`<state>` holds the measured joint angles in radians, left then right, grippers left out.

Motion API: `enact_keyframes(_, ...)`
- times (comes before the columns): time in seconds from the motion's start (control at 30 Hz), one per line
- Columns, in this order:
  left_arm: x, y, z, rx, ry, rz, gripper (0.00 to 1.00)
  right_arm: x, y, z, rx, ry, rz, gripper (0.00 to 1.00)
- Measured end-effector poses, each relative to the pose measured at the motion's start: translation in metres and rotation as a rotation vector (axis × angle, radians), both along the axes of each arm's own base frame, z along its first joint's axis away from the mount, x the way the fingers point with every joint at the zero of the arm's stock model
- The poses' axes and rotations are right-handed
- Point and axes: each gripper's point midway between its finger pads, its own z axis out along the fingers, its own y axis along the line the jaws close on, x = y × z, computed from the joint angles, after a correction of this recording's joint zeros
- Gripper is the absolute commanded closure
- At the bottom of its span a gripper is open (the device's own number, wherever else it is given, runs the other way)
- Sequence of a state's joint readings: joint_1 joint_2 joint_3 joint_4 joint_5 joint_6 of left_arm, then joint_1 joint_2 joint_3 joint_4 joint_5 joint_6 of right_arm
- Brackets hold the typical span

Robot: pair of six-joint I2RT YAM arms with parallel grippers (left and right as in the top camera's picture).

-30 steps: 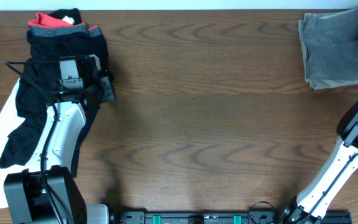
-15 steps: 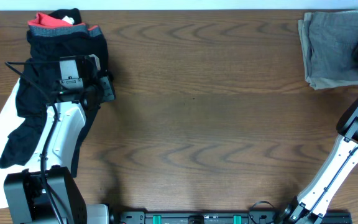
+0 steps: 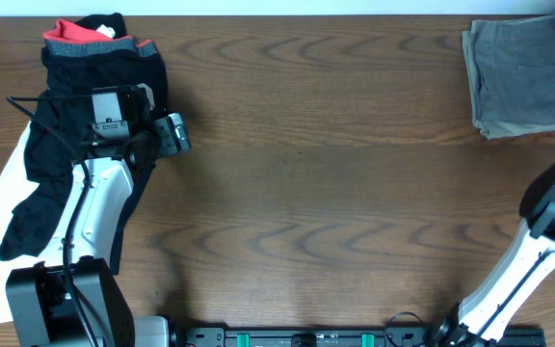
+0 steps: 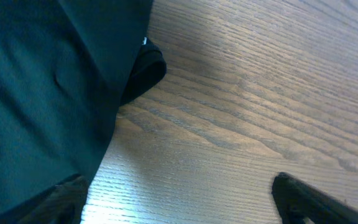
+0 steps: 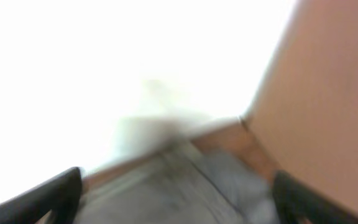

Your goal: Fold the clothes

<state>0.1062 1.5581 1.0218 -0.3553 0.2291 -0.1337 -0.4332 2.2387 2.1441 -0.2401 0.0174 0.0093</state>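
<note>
Black garment (image 3: pixel 41 183) with red-and-grey waistband (image 3: pixel 70 39); folded plain mid-grey shorts (image 3: pixel 523 82); brown table (image 3: pixel 335 193) with wavy wood grain; left arm (image 3: pixel 99 207) white with black joints.

Dark wood-grain table (image 3: pixel 335 193). Far left: black garment (image 3: pixel 104 66) in a loose heap with a red-and-grey band at its far end, the rest trailing toward the near left edge. Far right corner: grey shorts (image 3: pixel 523 82), folded flat. The two lie well apart.

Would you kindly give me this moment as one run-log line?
left gripper: open, beside black clothes | right gripper: open, view blurred | grey shorts: folded, far right corner
</note>
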Motion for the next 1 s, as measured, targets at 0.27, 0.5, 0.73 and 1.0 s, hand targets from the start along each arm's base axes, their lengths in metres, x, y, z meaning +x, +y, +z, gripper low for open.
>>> enact_keyframes(0.27,0.0,0.0,0.0,-0.003,0.0,0.004,0.02,-0.025,0.156,0.15,-0.014,-0.2,0.395,0.01)
enact_keyframes(0.5,0.0,0.0,0.0,-0.003,0.001,0.004,0.02,-0.052,0.276,0.204,0.0,-0.299,0.735,0.01)
enact_keyframes(0.73,0.0,0.0,0.0,-0.003,0.0,0.004,0.02,-0.058,0.315,0.19,0.049,-0.244,0.834,0.01)
enact_keyframes(1.0,0.0,0.0,0.0,-0.005,0.001,0.007,0.02,-0.07,0.318,0.141,0.16,-0.043,0.826,0.01)
